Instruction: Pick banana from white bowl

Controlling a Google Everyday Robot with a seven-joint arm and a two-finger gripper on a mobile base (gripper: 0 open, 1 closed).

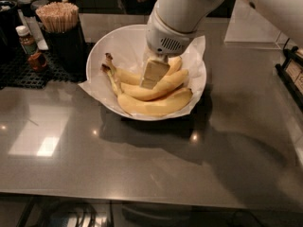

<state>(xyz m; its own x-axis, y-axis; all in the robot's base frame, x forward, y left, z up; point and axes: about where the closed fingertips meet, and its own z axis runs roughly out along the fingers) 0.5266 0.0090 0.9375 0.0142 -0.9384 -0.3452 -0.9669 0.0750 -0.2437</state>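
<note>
The white bowl (97, 51) sits on the grey tabletop (142, 174), a little toward 12 o'clock from its middle, and is lined with crinkled white paper (198, 48) that pokes over the rim at 2 o'clock and at 8 o'clock. Inside lie the bananas (156, 105), a small yellow bunch of three or so, curved along the bowl's 6 o'clock side with their dark stems pointing to 10 o'clock. The white arm (182, 8) comes in from 1 o'clock and hangs over the bowl, and the claw (154, 74) is just above the bananas near the bowl's centre, its pale tip not touching the upper fruit. How wide the claw stands, or whether it grips a banana, I cannot tell. The bananas all rest in the bowl. At 10 o'clock from the bowl, just beside it, stands a dark cup of wooden sticks (61, 32), and further toward 9 o'clock a small bottle (27, 44) stands on a black mat (19, 74).
</note>
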